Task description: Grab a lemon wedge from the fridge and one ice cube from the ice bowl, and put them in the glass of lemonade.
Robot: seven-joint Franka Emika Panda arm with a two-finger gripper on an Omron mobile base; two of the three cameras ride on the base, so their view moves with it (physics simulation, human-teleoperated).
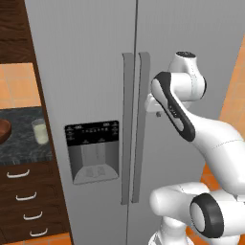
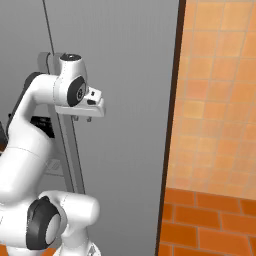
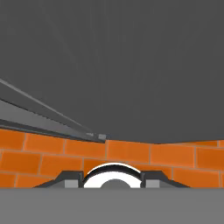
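Kitchen ahead of you, tiled in orange brick, with dark wooden cabinets at far left and the fridge taking up the middle, both doors shut. Start at the left edge: on the dark stone counter sits the rim of the ice bowl, and just beside it to the right stands the glass of lemonade, upright. Both are well apart from your arm. Any ice cube in that bowl is too small to make out from here, and the lemon wedge is presumably behind the closed doors.

Move right and you pass the black dispenser panel, then the two long vertical handles: the left handle and the right handle, running straight up and down side by side along the door seam.

Now your gripper. It hangs at the level of the handles' upper part, close in front of the right-hand door, just to the right of the right handle, and pointing down toward the floor. That's the relation that matters: the handle lies to the hand's left, long axis vertical, so I'd judge you need to turn the wrist toward the door and shift left to grasp it.

Fingers look partly parted with nothing between them; how wide, I cannot tell for sure.
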